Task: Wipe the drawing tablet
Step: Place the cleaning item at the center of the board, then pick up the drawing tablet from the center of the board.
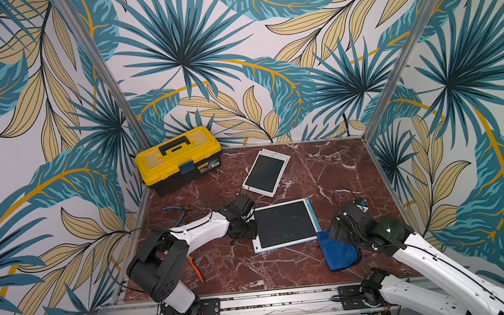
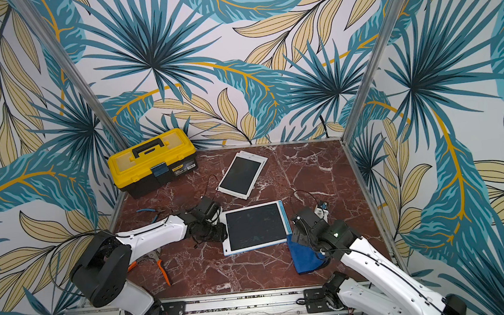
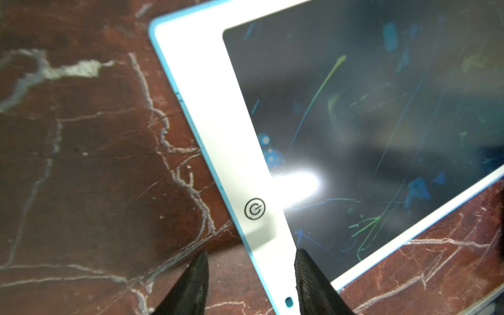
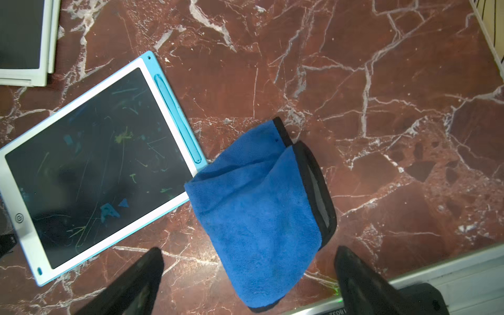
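Drawing tablet (image 1: 284, 225) flat mid-table (image 1: 323, 164), coloured scribbles on screen, looks unwiped. Blue cloth (image 1: 336, 250) crumpled, touching tablet corner, handy for pickup. Right jaws above cloth, spread wide, empty. Left jaws half-spread astride tablet's button edge, likely to steady it; contact unclear.

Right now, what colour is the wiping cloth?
Blue with black edging; the cloth shows best in the right wrist view.

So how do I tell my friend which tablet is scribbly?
Find the yellow toolbox in the far corner of the table. Come nearer, past the plain white tablets, to the tablet between the left arm and right arm, beside the blue cloth. Only it has a light blue rim and coloured scribbles on its dark screen.
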Controlling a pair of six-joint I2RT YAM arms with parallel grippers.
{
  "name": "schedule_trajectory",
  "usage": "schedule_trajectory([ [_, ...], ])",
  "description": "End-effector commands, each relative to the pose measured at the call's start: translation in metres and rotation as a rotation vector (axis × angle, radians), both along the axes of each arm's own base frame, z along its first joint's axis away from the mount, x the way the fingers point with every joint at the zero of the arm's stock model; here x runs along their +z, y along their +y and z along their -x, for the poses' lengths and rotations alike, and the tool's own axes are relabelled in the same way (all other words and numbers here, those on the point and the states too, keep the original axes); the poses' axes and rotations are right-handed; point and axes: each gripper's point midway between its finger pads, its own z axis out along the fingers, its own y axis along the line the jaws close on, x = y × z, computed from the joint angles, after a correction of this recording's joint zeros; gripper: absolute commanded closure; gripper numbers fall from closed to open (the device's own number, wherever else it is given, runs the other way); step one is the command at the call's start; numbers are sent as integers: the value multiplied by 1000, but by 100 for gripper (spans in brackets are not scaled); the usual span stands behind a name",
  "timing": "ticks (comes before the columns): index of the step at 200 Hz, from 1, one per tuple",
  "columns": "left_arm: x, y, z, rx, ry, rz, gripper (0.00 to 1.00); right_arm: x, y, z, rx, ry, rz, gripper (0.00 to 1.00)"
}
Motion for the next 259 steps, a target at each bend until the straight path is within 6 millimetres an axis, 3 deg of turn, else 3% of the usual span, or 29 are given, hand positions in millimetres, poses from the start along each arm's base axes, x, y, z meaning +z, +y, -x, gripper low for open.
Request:
schedule_trajectory([
  [1, 4, 5, 0, 20, 11, 24, 46, 9, 24, -25, 135, -43, -2, 1],
  [26, 6, 3, -9, 43, 28, 80, 46, 14, 51, -64, 246, -65, 39, 1],
  [38, 10, -4, -15, 55, 36, 156, 46, -1, 56, -86, 264, -34, 33, 1],
  [63, 10, -12, -27, 98, 68, 269, 46, -40, 72, -125, 279, 29, -196, 8],
  [89, 8, -15, -30, 114, 93, 302, 46, -67, 75, -145, 296, 133, -300, 9],
  [113, 0, -14, -27, 130, 147, 336, 46, -84, 71, -150, 292, 190, -423, 9],
  [152, -17, -5, -15, 143, 194, 312, 46, -106, 66, -141, 306, 289, -520, 9],
  [188, -27, -4, -13, 141, 222, 307, 45, -119, 95, -129, 364, 330, -729, 9],
  [221, -26, -6, -19, 131, 212, 309, 46, -114, 116, -124, 397, 309, -880, 11],
  [259, -41, -3, -23, 130, 224, 289, 46, -76, 145, -136, 478, 185, -1070, 13],
])
